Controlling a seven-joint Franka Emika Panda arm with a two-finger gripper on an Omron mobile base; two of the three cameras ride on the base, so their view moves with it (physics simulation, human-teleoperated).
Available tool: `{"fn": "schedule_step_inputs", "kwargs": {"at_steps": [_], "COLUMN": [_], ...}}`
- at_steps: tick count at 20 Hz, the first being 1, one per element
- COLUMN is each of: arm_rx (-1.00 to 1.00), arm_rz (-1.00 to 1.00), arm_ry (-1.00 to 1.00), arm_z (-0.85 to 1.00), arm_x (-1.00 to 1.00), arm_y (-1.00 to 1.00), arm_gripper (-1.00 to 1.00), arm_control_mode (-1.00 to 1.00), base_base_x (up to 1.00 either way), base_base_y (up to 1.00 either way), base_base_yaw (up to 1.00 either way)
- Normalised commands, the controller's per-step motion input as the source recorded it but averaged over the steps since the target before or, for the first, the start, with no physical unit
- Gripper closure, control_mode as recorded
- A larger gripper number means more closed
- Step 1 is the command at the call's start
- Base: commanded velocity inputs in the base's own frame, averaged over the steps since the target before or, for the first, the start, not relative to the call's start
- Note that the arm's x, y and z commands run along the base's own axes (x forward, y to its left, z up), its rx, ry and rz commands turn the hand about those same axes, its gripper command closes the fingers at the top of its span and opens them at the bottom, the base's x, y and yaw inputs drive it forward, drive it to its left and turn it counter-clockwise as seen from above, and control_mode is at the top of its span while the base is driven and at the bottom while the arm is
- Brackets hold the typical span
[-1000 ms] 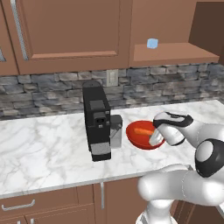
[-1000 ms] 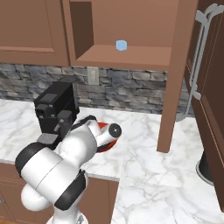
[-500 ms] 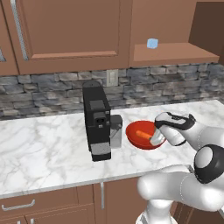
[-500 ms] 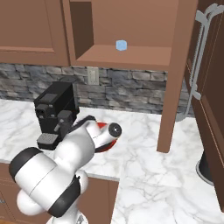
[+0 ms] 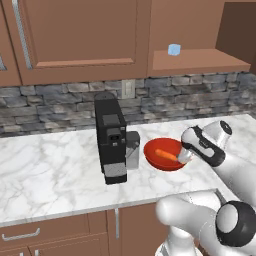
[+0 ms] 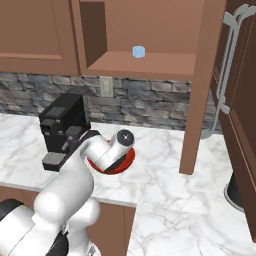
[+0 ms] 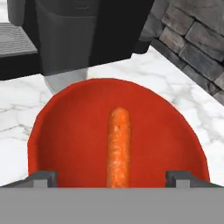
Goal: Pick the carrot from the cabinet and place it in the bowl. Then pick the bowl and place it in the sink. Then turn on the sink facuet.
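The orange carrot [image 7: 119, 146] lies loose in the middle of the red bowl [image 7: 65, 131], lengthwise between my fingertips [image 7: 41, 178] and touching neither. My gripper [image 7: 113, 179] is open and hovers just over the bowl's near rim. From the left base view, the gripper [image 5: 184, 156] sits at the right edge of the bowl [image 5: 156, 161], with the carrot [image 5: 165, 154] inside. The bowl [image 6: 128, 159] is partly hidden behind my wrist. The open cabinet shelf [image 5: 200, 61] is up on the right. The sink and its faucet are out of view.
A black coffee machine [image 5: 112, 140] stands just left of the bowl on the marble counter [image 5: 50, 175]. A small pale blue cube [image 5: 174, 49] rests on the cabinet shelf. A wooden upright [image 6: 197, 100] rises from the counter right of the bowl.
The jaws have gone from nearly shut to wide apart. The carrot has left them and now lies in the bowl. The arm has clearly moved.
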Motion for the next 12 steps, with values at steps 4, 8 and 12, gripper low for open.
{"fn": "schedule_step_inputs", "kwargs": {"at_steps": [4, 8, 12], "arm_rx": [-0.42, -0.39, -0.29], "arm_rz": [0.12, 0.08, 0.05], "arm_ry": [-0.14, -0.10, -0.06], "arm_z": [-0.02, 0.00, -0.07], "arm_x": [-0.60, -0.17, -0.05], "arm_y": [0.04, 0.36, 0.36], "arm_gripper": [-1.00, -1.00, -1.00], "arm_control_mode": [-1.00, -1.00, -1.00], "base_base_x": [0.00, 0.00, 0.00], "base_base_y": [0.00, 0.00, 0.00], "base_base_yaw": [0.00, 0.00, 0.00]}}
